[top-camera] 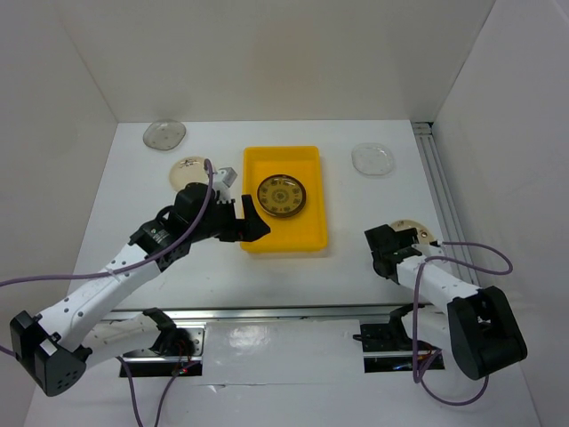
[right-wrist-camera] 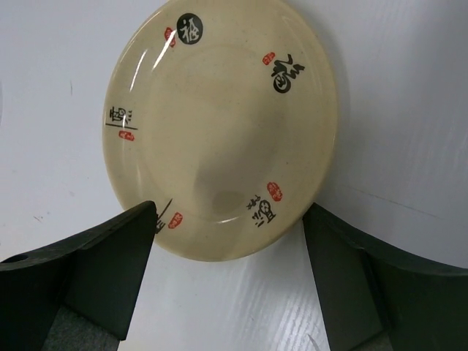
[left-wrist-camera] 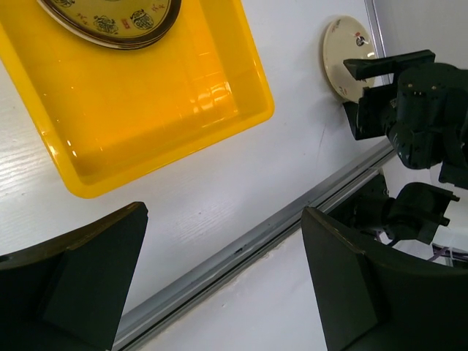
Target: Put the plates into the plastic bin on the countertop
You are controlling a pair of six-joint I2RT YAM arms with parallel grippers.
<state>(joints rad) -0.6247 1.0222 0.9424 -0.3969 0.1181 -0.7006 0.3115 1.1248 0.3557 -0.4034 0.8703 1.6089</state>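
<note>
On countertop (top-camera: 293,271), cream plate (right-wrist-camera: 223,124) before right gripper (right-wrist-camera: 228,219)

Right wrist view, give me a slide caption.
Open right tool facing a cream plate on the white countertop.

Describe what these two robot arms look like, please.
The left arm and right arm have white links joined by chunky black joints. The left gripper and right gripper are black, with two broad wedge-shaped fingers. Thin purple cables loop along both.

Patterned plate (top-camera: 282,195) in yellow bin (top-camera: 284,235), apparently flat
</note>
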